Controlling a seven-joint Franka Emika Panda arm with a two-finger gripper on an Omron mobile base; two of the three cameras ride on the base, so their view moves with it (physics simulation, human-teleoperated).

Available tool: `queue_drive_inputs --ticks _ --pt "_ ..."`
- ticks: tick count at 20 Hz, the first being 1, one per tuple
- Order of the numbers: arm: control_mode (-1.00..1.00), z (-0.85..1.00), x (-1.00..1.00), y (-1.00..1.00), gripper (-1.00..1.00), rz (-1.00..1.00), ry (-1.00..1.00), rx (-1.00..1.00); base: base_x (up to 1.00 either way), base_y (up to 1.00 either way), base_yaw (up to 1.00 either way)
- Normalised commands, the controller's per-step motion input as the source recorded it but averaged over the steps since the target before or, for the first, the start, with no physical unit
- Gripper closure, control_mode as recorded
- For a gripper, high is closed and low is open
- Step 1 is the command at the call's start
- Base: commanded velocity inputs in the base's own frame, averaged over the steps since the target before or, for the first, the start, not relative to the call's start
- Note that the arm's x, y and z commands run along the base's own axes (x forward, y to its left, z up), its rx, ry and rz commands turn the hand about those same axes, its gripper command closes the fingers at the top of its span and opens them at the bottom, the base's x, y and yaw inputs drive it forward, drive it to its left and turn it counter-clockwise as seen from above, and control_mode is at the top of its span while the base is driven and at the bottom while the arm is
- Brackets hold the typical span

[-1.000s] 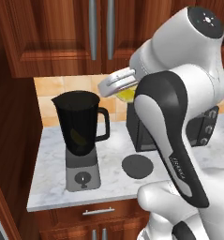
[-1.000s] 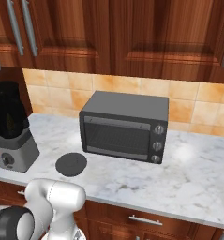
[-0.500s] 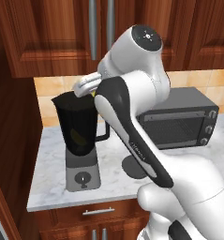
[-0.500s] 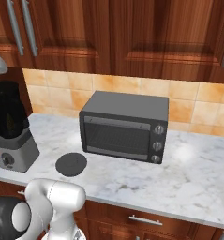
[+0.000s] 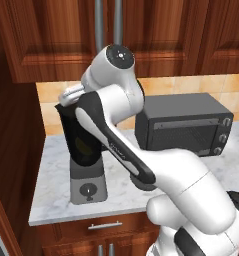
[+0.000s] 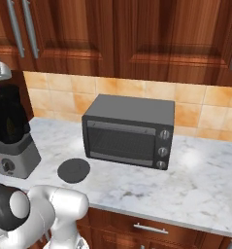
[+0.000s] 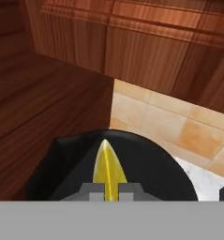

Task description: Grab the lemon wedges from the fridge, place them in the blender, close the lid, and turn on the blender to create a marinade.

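While the tool hangs right above the blender, its tips are clenched on a lemon wedge that points at 12 o'clock over the jar's open mouth. Tight spot: a wood panel crowds the jar at 9 o'clock in the hand view, tiled wall toward 2. From the right base view, the lid lies flat on the counter, between blender and toaster oven, with bare marble toward 3 o'clock. No readable writing anywhere.

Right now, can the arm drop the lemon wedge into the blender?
Probably yes: the end effector holds the lemon wedge right above the blender, whose mouth is open; the lid lies on the counter.
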Motion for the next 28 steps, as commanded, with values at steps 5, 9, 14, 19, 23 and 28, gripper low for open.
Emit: queue_drive_inputs --ticks 5,9,14,19,23,28 --pt "-1.0 -0.2 0.65 0.11 1.0 0.03 0.0 0.0 0.0 0.0 0.0" --pt "-1.0 -0.31 0.45 0.11 1.0 0.04 0.01 0.0 0.0 0.0 0.0" --pt "-1.0 -0.24 0.34 0.15 1.0 0.03 0.03 0.0 0.0 0.0 0.0" --pt "-1.0 -0.17 0.33 0.16 1.0 0.02 0.05 0.0 0.0 0.0 0.0" --pt "-1.0 -0.19 0.15 0.08 1.0 0.02 0.03 0.0 0.0 0.0 0.0" --pt "-1.0 -0.27 -0.08 -0.06 1.0 0.0 0.0 0.0 0.0 0.0 0.0"
